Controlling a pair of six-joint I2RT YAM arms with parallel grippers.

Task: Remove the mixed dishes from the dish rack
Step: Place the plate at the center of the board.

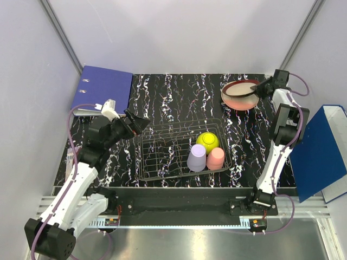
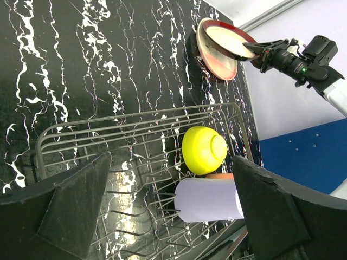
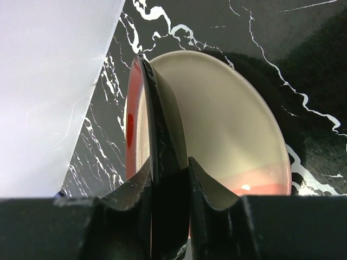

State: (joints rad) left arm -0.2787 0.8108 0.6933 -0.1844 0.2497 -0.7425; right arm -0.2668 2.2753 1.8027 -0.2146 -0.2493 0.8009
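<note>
A lab test booth: white panel walls [image 1: 179,32], aluminium rail [image 1: 303,208], marbled tabletop [image 1: 179,97].

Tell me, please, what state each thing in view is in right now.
left gripper: open, empty, by the rack.
right gripper: shut on the plate's rim.
dark-red-rimmed plate: out of the rack, held tilted.
yellow-green bowl: upside down in the rack.
lavender cup: upside down in the rack.
pink cup: upside down in the rack.
dish rack: holds three dishes.

Bright, diffuse overhead light — soft shadows, glare patches on the glossy counter [image 2: 81,81] — wrist-view foregrounds dark, blurred.
</note>
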